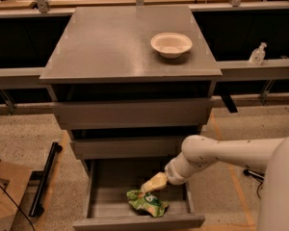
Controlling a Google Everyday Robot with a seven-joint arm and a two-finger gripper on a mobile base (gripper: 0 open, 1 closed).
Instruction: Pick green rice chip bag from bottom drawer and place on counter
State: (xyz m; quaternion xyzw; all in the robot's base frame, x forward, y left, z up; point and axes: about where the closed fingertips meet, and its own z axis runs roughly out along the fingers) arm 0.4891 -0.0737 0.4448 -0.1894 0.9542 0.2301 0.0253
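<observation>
Camera view: the gripper (154,182) hangs in the bottom drawer (139,221), just above the green rice chip bag (147,202) near its front; spread or closed, we cannot tell. We should lower gently, straddle the crumpled middle, then pinch.

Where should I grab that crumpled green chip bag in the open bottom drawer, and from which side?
Probably grip the wrinkly bright-green foil chip bag by its crumpled rear folds, coming from above: it lies low on the floor of the grey bottom drawer, whose walls and front lip block a sideways approach. The pale gripper is at that rear edge, reaching in from the right.
</observation>
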